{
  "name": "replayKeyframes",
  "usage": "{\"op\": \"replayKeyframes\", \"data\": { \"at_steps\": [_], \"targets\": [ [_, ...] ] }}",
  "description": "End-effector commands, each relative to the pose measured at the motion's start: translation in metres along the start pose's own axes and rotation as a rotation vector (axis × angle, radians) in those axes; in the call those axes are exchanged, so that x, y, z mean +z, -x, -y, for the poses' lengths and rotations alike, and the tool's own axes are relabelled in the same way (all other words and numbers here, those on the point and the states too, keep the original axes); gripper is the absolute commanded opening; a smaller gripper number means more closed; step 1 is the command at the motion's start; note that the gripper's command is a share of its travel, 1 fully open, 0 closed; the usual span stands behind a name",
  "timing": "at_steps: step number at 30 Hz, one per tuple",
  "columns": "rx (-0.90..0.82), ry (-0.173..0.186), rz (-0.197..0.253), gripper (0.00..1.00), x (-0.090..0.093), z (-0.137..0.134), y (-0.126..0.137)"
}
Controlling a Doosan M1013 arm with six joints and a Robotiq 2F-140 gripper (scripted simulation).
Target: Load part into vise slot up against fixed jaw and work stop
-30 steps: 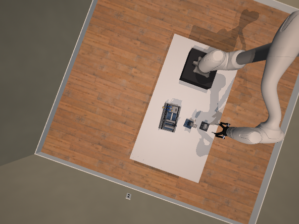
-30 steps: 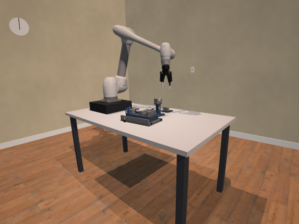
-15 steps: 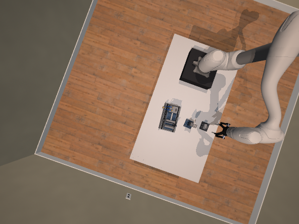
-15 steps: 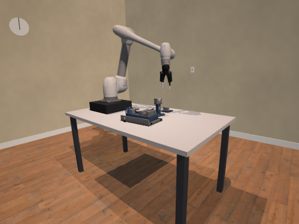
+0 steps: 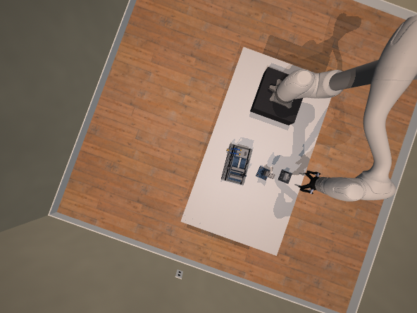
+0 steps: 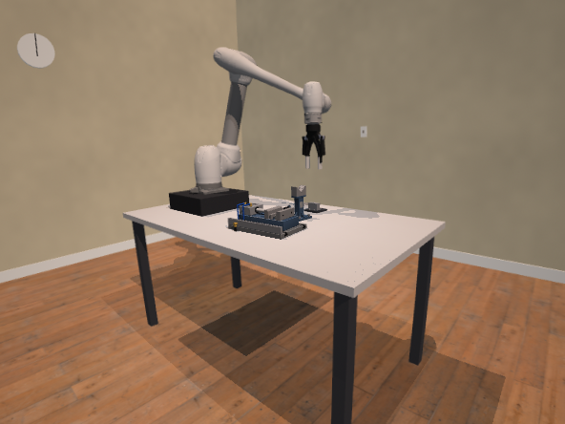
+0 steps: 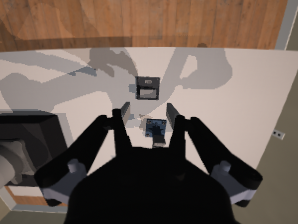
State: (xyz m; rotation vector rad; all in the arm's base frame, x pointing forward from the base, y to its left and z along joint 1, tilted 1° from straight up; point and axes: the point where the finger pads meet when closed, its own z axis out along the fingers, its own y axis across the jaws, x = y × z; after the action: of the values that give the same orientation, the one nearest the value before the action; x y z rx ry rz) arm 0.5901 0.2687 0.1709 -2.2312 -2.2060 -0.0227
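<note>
The part, a small grey block (image 5: pixel 284 175), lies on the dark infeed plate near the table's edge; it also shows in the exterior view (image 6: pixel 316 206) and in the wrist view (image 7: pixel 147 88). The vise (image 5: pixel 237 163) with its blue base stands mid-table (image 6: pixel 269 217); its jaws stand apart, and the wrist view does not show it. My gripper (image 6: pixel 313 164) hangs high above the table, roughly over the infeed plate and pointing down. Its fingers are about half open with nothing between them. In the top view the gripper (image 5: pixel 303 180) sits just beyond the plate.
The V-block (image 5: pixel 263 172) stands between the vise and the infeed plate, on a post (image 6: pixel 299 193), and shows between my fingers in the wrist view (image 7: pixel 156 128). My arm's black pedestal (image 5: pixel 278 95) sits at the table's far end (image 6: pixel 208 200).
</note>
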Motion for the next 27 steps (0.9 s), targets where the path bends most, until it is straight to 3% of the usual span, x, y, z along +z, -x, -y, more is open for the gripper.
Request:
{"op": "replayKeyframes", "data": {
  "at_steps": [1,27],
  "targets": [
    [0.0,0.0,0.0,0.51,0.001,0.0,0.0],
    [0.0,0.0,0.0,0.51,0.034,0.0,0.0]
  ]
}}
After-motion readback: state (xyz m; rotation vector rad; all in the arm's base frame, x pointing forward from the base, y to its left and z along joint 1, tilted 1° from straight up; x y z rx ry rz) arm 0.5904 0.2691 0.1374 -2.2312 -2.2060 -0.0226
